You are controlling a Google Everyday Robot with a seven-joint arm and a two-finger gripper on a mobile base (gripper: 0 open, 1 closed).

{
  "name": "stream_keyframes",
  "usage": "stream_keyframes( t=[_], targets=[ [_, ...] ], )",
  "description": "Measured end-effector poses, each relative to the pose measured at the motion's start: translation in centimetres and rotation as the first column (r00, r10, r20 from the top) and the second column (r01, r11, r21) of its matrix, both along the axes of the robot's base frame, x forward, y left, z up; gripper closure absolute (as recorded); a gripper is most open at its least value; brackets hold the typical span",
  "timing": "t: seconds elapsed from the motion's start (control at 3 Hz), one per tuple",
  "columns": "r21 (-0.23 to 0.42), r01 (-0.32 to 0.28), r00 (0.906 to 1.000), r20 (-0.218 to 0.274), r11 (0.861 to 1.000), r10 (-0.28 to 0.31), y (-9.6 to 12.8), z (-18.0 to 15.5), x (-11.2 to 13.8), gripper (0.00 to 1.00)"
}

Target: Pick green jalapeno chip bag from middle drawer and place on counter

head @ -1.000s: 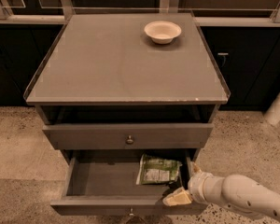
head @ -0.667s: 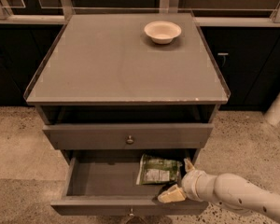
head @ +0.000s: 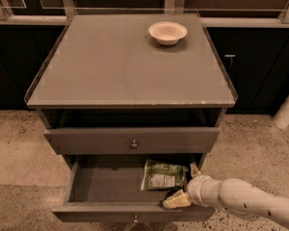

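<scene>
Since the green jalapeno chip bag (head: pixel 163 174) lies flat at the right of the open middle drawer (head: pixel 101 211), the gripper (head: pixel 186 186) hangs at its right edge, fingers spread, grasping nothing yet.

The counter (head: pixel 111 66) carries a bowl (head: pixel 167 32) at the back; the gripper (head: pixel 181 186), fingers spread, is in the drawer (head: pixel 106 184) below.

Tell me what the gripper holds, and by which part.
Nothing seems gripped yet. The open gripper sits in the pulled-out dark-grey lowest drawer, fingers flanking the right end of the pale green crinkled foil chip bag.
</scene>
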State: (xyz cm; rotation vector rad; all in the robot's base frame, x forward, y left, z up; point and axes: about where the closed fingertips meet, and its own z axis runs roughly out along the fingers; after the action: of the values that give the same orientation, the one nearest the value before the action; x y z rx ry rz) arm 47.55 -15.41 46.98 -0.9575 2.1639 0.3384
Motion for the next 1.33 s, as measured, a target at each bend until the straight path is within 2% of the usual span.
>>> stream_keyframes(
  t=[0.33, 0.67, 1.0, 1.33],
  targets=[
    [-0.009, -0.059, 0.9975, 0.039, 0.998, 0.059, 1.5, -1.1, 2.4, 0.00],
    [-0.020, -0.135, 0.9883, 0.070, 0.991, 0.136, 3.4, -2.7, 4.4, 0.00],
    [-0.062, -0.220, 0.9703, 0.089, 0.974, 0.225, 5.0, -4.2, 5.8, 0.00],
    [-0.115, -0.291, 0.9527, 0.055, 0.950, 0.299, 5.5, -6.5, 6.1, 0.00]
  ],
)
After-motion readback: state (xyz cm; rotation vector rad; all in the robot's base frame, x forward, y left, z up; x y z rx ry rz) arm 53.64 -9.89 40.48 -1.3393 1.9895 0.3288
